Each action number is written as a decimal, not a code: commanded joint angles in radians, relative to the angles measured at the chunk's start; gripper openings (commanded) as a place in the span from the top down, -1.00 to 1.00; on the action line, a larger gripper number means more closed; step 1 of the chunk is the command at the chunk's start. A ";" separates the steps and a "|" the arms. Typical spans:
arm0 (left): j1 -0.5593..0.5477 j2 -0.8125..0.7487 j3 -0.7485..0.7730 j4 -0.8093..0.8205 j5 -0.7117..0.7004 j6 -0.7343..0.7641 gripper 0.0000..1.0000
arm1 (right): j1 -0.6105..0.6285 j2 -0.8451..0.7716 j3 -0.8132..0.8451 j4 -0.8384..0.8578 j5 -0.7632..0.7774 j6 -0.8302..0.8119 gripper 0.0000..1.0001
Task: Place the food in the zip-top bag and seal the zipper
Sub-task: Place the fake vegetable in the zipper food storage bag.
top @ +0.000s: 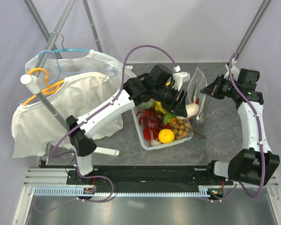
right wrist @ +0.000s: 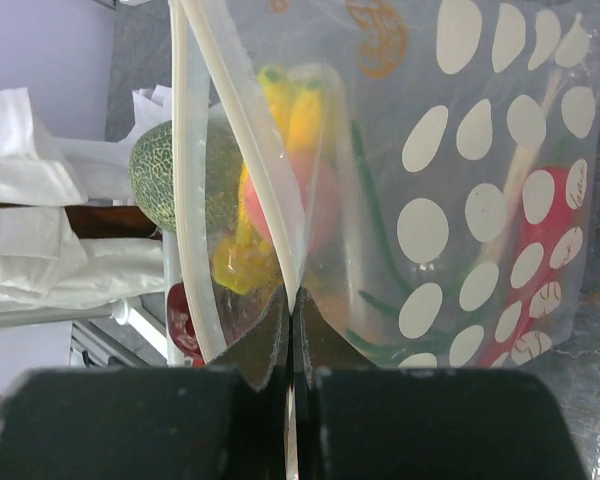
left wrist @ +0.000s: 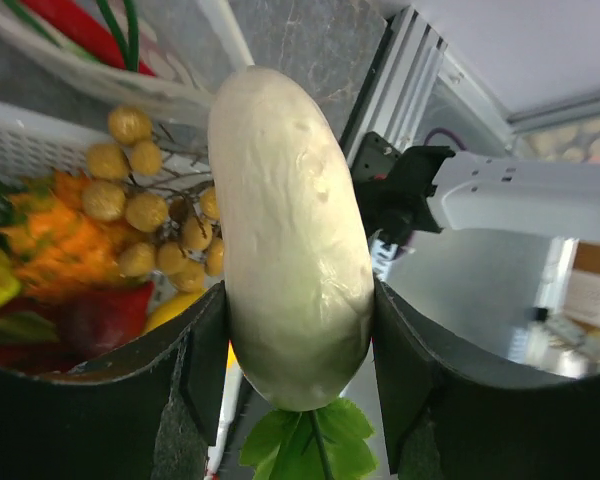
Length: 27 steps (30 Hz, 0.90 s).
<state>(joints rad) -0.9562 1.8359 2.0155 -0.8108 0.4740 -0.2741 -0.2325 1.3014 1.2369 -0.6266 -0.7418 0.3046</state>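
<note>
l pincer (left wrist: 300,345) on radish (left wrist: 285,230); wrist view: axis vertical, leaves (left wrist: 305,440) bottom

The zip-top bag (right wrist: 480,230) is clear with white dots; the toy vegetable (left wrist: 290,240) is cream-white with green leaves; the counter (top: 220,131) is mottled grey.

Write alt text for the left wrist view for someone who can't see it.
The left hand holds a smooth white toy vegetable with green leaves between its black fingers. Behind it, a white basket holds tan berries and other toy food.

Zip-top bag (top: 197,87) right of basket (top: 142,132)
</note>
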 commanded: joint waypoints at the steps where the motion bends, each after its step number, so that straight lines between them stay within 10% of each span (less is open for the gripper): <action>1: 0.002 0.003 0.025 0.032 0.005 -0.283 0.40 | 0.012 -0.024 -0.022 0.091 0.016 0.051 1.00; 22: 0.063 0.247 0.261 0.148 -0.300 -0.378 0.35 | 0.025 -0.028 -0.008 0.008 -0.007 -0.007 1.00; 27: 0.062 0.270 0.269 0.269 -0.325 -0.337 -0.34 | 0.027 -0.018 -0.008 0.002 -0.013 -0.007 1.00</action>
<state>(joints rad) -0.8951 2.0853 2.2211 -0.6971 0.2024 -0.6243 -0.2111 1.2911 1.2156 -0.6178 -0.7300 0.3103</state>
